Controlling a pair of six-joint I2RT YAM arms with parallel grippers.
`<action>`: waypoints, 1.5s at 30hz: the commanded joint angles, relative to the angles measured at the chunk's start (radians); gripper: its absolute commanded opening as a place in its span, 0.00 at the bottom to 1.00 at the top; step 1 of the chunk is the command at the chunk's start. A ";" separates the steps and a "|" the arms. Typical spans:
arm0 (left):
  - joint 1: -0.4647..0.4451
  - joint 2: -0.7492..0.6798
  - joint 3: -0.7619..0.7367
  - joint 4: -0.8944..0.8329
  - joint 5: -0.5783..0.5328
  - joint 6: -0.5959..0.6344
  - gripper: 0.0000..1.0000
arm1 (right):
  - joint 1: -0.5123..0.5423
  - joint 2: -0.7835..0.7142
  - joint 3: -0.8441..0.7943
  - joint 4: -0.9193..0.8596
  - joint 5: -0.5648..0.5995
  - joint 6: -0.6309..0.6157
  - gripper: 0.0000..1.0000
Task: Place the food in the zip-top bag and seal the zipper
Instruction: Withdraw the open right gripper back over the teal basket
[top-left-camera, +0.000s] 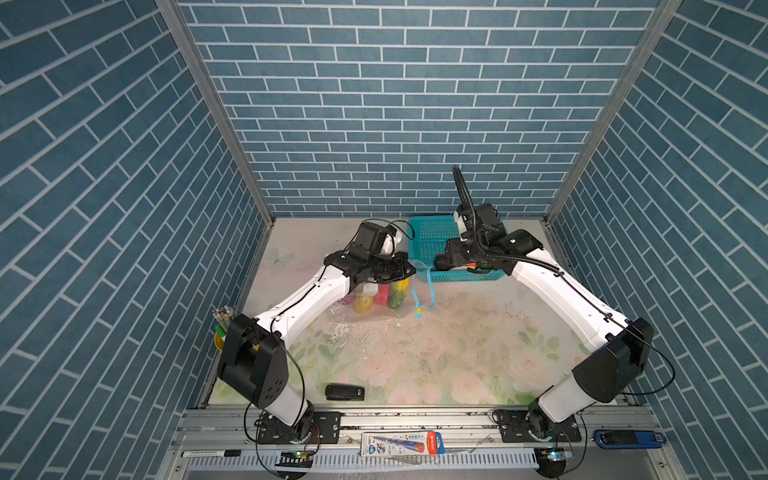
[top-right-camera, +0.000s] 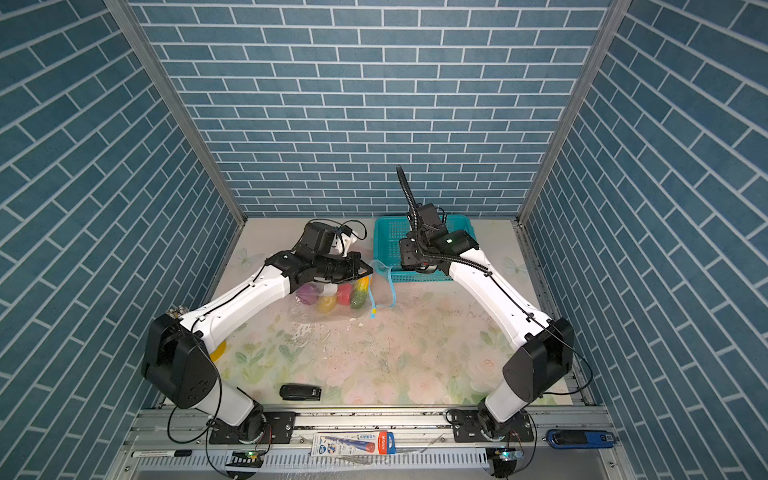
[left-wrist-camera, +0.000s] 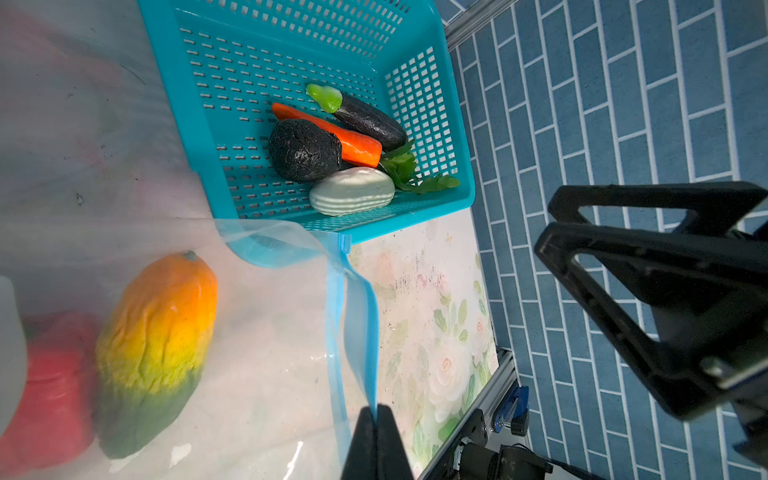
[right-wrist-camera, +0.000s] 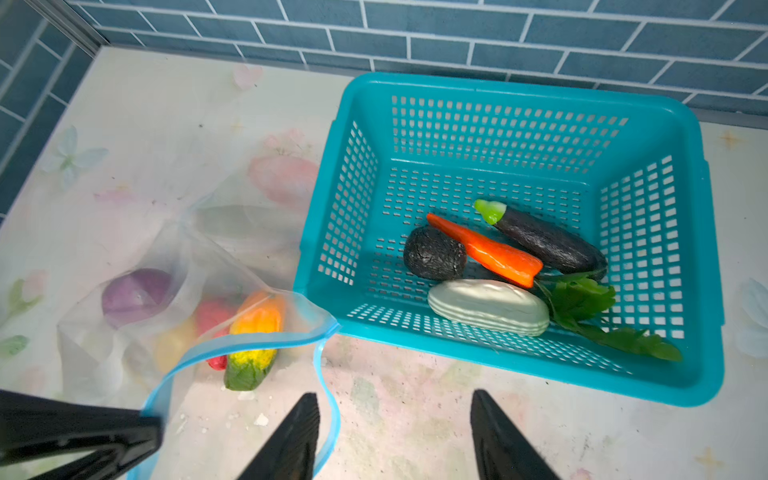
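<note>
Left of the basket (right-wrist-camera: 519, 83) the bag (right-wrist-camera: 95, 353) lies with its mouth gaping toward the basket's near corner. Some food (right-wrist-camera: 255, 332) sits inside it: purple, yellow, red and orange-green pieces. My left gripper (left-wrist-camera: 376, 419) has its fingers pressed together on one run of the zipper (right-wrist-camera: 232, 338), holding the mouth up. I judge that pinch thin; if the strip slips out, the mouth drops flat and the next piece hits plastic instead of going in. The other run of the zipper trails loose just beside the basket's near wall, close by one finger of my right gripper (right-wrist-camera: 395, 392). That gripper hovers by the same wall with its fingers apart and empty, so a careless descent could snag the strip and drag the bag. Inside the basket, crowded toward its near wall, wait the dark lump (right-wrist-camera: 434, 257), carrot (right-wrist-camera: 486, 249), eggplant (right-wrist-camera: 544, 241), white piece (right-wrist-camera: 488, 307) and leaf (right-wrist-camera: 582, 299). They touch, so a grab at one may flick a neighbour, and the glossy skins look slippery.
</note>
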 joint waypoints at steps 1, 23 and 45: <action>-0.006 -0.024 0.017 -0.016 0.005 0.006 0.00 | -0.025 0.020 0.054 -0.049 -0.008 -0.073 0.62; 0.000 -0.022 0.056 -0.091 -0.039 0.058 0.00 | -0.123 0.450 0.355 -0.211 -0.136 -0.078 0.70; 0.000 -0.016 0.061 -0.099 -0.041 0.056 0.00 | -0.136 0.675 0.459 -0.141 -0.090 -0.091 0.76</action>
